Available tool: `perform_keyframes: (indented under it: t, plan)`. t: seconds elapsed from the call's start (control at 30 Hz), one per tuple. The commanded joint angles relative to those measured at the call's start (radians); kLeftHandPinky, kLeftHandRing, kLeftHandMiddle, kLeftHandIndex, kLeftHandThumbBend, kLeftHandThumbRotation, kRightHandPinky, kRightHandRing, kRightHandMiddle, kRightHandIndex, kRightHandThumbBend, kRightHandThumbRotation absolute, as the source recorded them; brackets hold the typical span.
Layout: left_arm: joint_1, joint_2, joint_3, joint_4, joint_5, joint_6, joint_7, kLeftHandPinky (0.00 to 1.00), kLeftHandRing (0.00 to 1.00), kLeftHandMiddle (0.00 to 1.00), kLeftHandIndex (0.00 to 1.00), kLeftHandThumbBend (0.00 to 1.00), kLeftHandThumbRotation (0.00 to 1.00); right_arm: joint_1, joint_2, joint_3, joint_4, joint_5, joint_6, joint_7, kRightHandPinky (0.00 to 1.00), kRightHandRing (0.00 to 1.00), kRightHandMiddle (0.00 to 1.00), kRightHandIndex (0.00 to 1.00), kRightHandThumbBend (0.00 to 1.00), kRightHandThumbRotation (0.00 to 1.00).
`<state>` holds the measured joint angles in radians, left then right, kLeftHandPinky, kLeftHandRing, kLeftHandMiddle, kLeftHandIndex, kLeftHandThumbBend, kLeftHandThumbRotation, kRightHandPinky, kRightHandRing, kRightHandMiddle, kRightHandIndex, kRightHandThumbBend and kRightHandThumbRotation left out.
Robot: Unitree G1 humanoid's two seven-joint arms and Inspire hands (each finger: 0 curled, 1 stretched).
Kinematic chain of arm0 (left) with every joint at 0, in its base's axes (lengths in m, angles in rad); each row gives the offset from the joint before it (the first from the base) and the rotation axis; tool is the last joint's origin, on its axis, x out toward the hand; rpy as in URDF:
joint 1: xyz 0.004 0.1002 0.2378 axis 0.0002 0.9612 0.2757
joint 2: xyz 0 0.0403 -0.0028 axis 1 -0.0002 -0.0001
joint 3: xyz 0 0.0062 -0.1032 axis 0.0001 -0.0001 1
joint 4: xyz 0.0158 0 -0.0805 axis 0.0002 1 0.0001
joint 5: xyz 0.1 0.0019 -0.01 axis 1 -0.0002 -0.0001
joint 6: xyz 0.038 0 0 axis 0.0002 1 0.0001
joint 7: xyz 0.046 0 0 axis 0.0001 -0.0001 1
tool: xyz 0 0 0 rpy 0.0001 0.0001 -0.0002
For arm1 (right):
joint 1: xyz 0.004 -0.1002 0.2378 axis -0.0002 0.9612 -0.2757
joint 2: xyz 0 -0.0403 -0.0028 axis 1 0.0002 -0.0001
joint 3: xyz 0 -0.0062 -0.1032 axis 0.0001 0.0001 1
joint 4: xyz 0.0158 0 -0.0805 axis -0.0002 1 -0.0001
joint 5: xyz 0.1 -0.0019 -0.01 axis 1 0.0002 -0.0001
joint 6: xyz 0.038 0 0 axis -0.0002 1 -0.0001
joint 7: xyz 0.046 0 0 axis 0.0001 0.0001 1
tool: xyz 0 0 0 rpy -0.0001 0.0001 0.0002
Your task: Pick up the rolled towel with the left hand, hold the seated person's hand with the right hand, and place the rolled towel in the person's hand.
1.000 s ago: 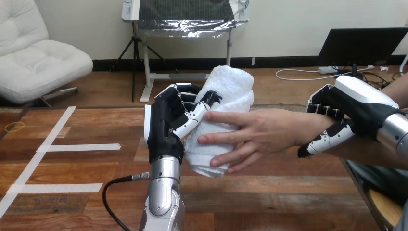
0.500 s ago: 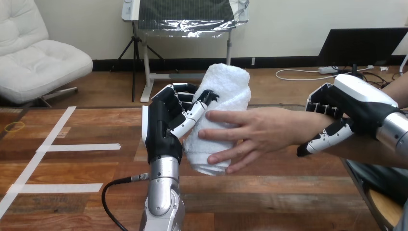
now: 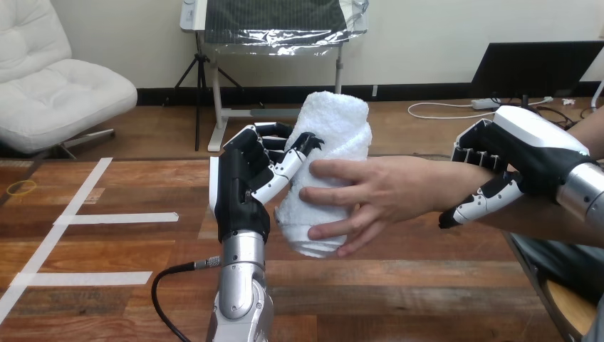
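A white rolled towel [image 3: 329, 142] stands upright above the table's middle. My left hand [image 3: 246, 182] is shut on its left side, fingers and thumb curled round it. The person's hand [image 3: 377, 194] reaches in from the right and wraps its fingers over the towel's front and lower part. My right hand [image 3: 516, 157] sits over the person's wrist [image 3: 463, 187] at the right, its fingers curled and its thumb beneath them, but it is shut on nothing, the arm passing behind it.
The wooden table [image 3: 107, 285] carries strips of white tape [image 3: 117, 218] on its left part. A black cable [image 3: 167, 285] loops from my left forearm near the front edge. The table's right edge [image 3: 523, 263] lies under the person's forearm.
The towel has risen slightly and stands more upright. The person's fingers have closed further round its lower part. My right hand has hardly moved.
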<state>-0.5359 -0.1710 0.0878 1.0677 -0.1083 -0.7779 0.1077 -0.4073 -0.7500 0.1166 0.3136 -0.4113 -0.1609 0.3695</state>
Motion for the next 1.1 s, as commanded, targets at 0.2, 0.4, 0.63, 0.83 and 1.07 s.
perform_keyframes:
  t: [0.2, 0.4, 0.63, 0.83, 1.07]
  plan:
    - [-0.175, -0.180, -0.035, -0.038, 0.003, -0.025, 0.017, 0.29, 0.34, 0.40, 0.44, 0.56, 0.00, -0.044, 0.029, -0.017, 0.007, 0.016, 0.032, -0.016, 0.30, 0.33, 0.37, 0.36, 0.91, 0.19]
    - [-0.170, -0.183, -0.049, -0.041, 0.010, -0.040, 0.019, 0.29, 0.34, 0.41, 0.44, 0.56, 0.00, -0.038, 0.029, -0.021, 0.010, 0.022, 0.024, -0.019, 0.31, 0.33, 0.37, 0.36, 0.91, 0.19]
    - [-0.156, -0.182, -0.062, -0.050, 0.000, -0.038, -0.001, 0.28, 0.33, 0.40, 0.44, 0.57, 0.00, -0.031, 0.028, -0.026, 0.001, 0.033, 0.029, -0.008, 0.31, 0.33, 0.37, 0.36, 0.91, 0.19]
    - [-0.141, -0.175, -0.065, -0.061, -0.031, -0.026, -0.069, 0.29, 0.35, 0.42, 0.47, 0.59, 0.00, -0.023, 0.027, -0.032, -0.003, 0.043, 0.027, -0.006, 0.31, 0.34, 0.38, 0.37, 0.90, 0.18]
    - [-0.120, -0.166, -0.071, -0.087, -0.070, 0.020, -0.140, 0.36, 0.43, 0.51, 0.56, 0.65, 0.13, -0.012, 0.023, -0.039, -0.023, 0.062, 0.043, 0.017, 0.32, 0.36, 0.40, 0.40, 0.90, 0.21]
